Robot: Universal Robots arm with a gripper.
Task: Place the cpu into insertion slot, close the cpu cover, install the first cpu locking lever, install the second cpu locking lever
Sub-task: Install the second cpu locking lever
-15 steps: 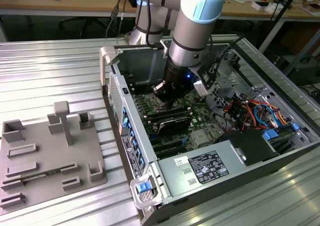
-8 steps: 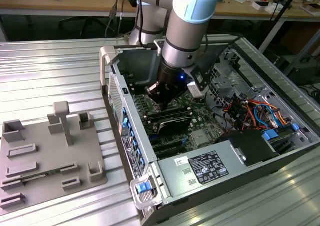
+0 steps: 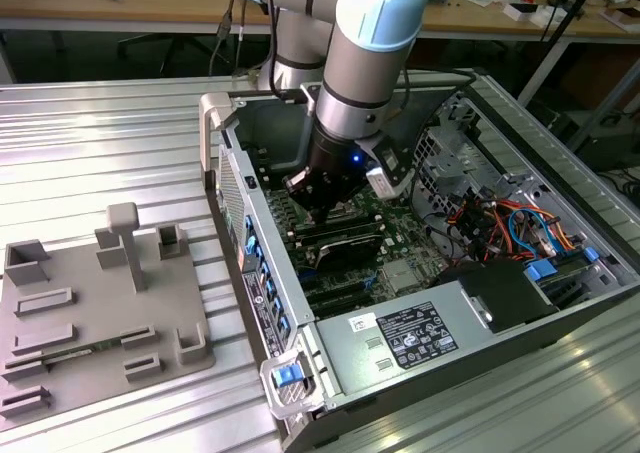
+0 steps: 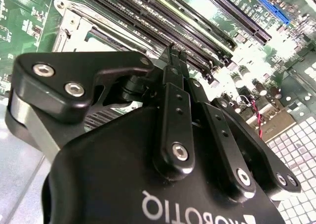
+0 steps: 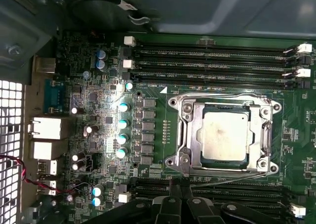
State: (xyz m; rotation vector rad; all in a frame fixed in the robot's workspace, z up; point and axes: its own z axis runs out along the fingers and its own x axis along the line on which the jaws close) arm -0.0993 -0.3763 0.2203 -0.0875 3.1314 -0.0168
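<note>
The gripper (image 3: pixel 318 211) hangs inside the open computer case (image 3: pixel 560 173), low over the green motherboard (image 3: pixel 395 243). In the second wrist view its fingers (image 4: pixel 174 61) are pressed together with nothing between them, the tips just above the long black memory slots (image 4: pixel 197 33). In the first wrist view the cpu (image 5: pixel 226 135) lies flat in the insertion slot (image 5: pixel 269 108), its silvery top showing through the cut-out of the cpu cover (image 5: pixel 190 130), which lies down flat around it. Thin wire locking levers (image 5: pixel 222 96) run along the socket's edges. Memory slots (image 5: pixel 212 61) flank the socket on two sides. Beside the case, a grey fixture tray (image 3: pixel 100 313) rests on the ribbed metal bench (image 3: pixel 100 143).
</note>
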